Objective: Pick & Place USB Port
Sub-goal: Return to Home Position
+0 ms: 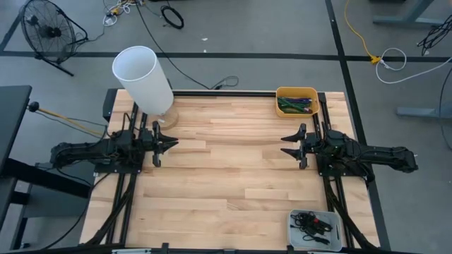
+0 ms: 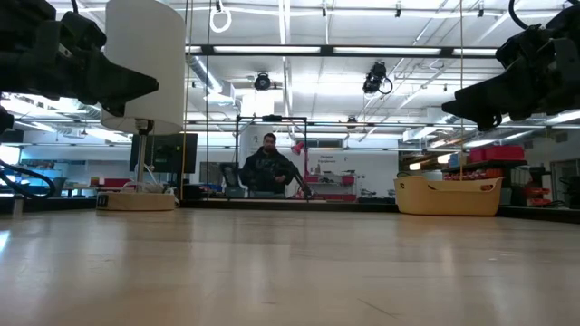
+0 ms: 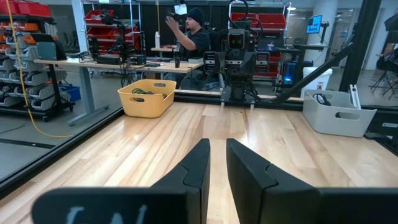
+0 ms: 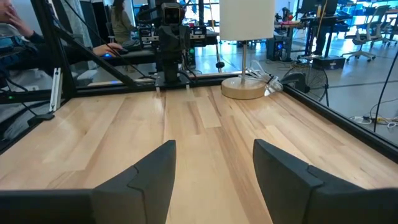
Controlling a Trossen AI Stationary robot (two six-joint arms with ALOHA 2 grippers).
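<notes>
Above bare wood, the right gripper [image 1: 291,145] hangs spread and the left gripper [image 1: 169,145] nearly pinched, both empty, so the right should probably reach first for the grey bin [image 1: 337,220] of cables.

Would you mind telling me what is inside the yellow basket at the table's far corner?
The yellow basket holds a pile of green and purple pens. Whatever lies beneath them is covered.

Robotics lab or workshop: open hall with ceiling strip lights [image 2: 299,50], shelving with red parts bins [image 3: 102,15], workbenches [image 3: 112,62], and cables [image 1: 173,15] across the grey floor.
</notes>
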